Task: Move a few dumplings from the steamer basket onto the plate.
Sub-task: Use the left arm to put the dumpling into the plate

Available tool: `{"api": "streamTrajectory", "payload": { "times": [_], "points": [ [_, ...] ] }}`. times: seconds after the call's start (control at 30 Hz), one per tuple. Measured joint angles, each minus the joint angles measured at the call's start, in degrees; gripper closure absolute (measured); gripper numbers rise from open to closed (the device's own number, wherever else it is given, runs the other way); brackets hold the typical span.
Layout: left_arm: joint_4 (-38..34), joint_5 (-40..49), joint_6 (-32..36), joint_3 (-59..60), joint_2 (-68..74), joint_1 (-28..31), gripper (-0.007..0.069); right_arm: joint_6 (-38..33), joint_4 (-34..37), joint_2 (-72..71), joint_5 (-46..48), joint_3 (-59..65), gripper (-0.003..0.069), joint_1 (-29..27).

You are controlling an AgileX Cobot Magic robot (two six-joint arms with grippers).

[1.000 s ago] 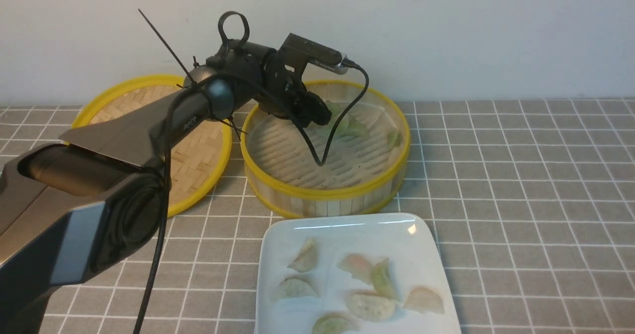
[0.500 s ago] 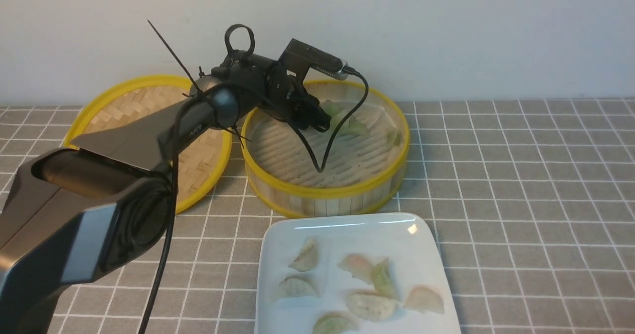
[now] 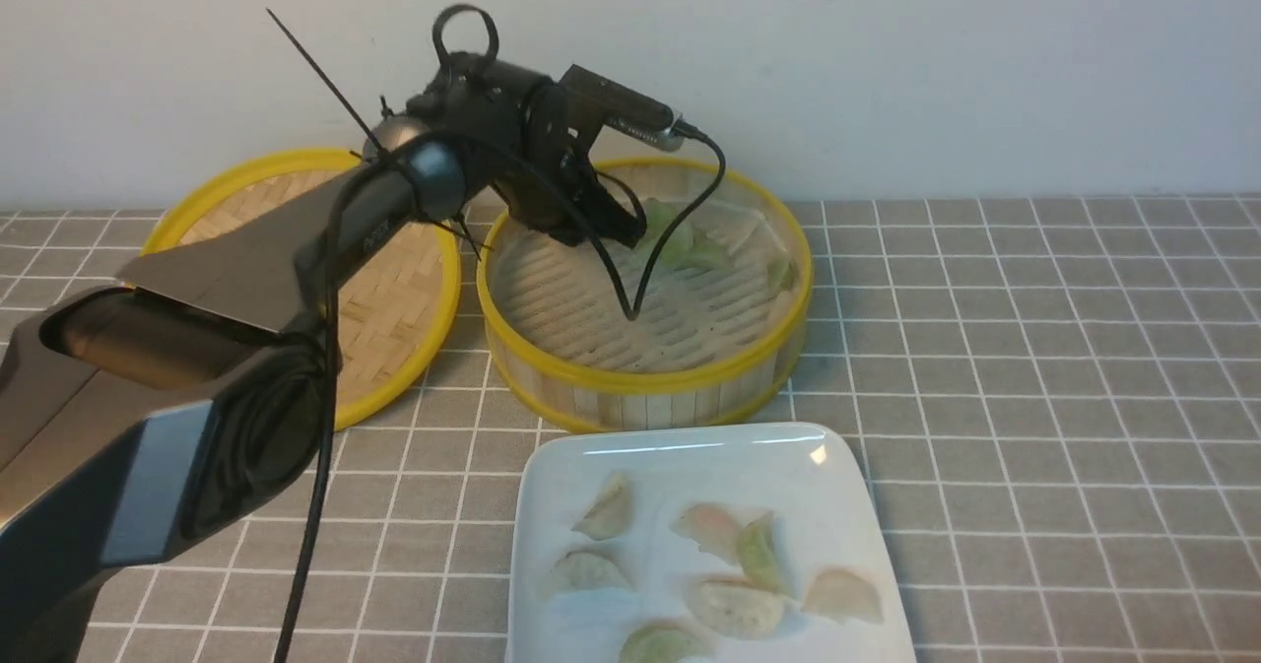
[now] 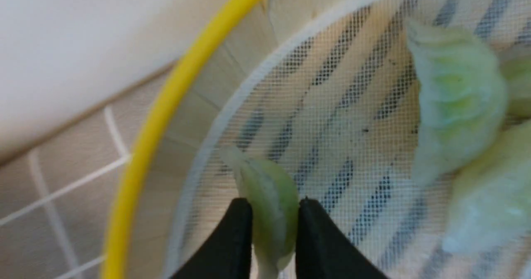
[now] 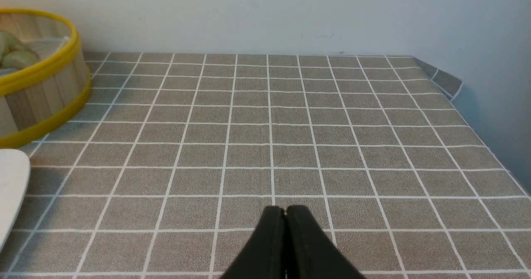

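Front view: left arm reaches from lower left of frame to the steamer basket [image 3: 645, 382] at upper centre. Left hand [image 3: 633, 234] sits inside the basket, toward its back wall.

Left wrist view: left hand [image 4: 274, 206] is at a narrow gap, clamped on one pale green dumpling [image 4: 269, 185], a black finger pressing each side. The pinched piece stands on edge over the white mesh liner [image 4: 332, 105]. Whether it touches the liner: cannot tell. Loose dumplings [image 4: 456, 100] lie at the right of this frame, apart from the held one, blurred.

Front view: a further piece [image 3: 781, 274] lies by the basket's right wall. The plate [image 3: 680, 446] is at lower centre, just in front of the basket, and carries seven dumplings [image 3: 734, 607] spread over it. A woven lid [image 3: 394, 318] lies flat to the left of the basket, close beside its rim.

Right wrist view: right hand [image 5: 285, 212] has its fingers pressed together with nothing between them, over bare checked desk [image 5: 332, 125]. Basket [image 5: 37, 84] at upper left, plate corner [image 5: 10, 175] at left edge.
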Motion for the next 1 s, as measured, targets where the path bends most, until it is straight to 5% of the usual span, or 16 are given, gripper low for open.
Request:
{"api": "streamTrajectory", "payload": {
  "times": [0.3,0.57,1.0],
  "points": [
    [-1.5,12.3,0.1,-1.8,-8.9,0.0,0.0514,0.0,0.0,0.0,0.0,0.0,0.0673,0.0],
    [-9.5,24.1,7.5,-0.4,-14.1,-0.4,0.0514,0.0,0.0,0.0,0.0,0.0,0.0673,0.0],
    [-11.6,24.1,6.9,27.7,-25.9,-10.0,0.0514,0.0,0.0,0.0,0.0,0.0,0.0673,0.0]
  ]
}}
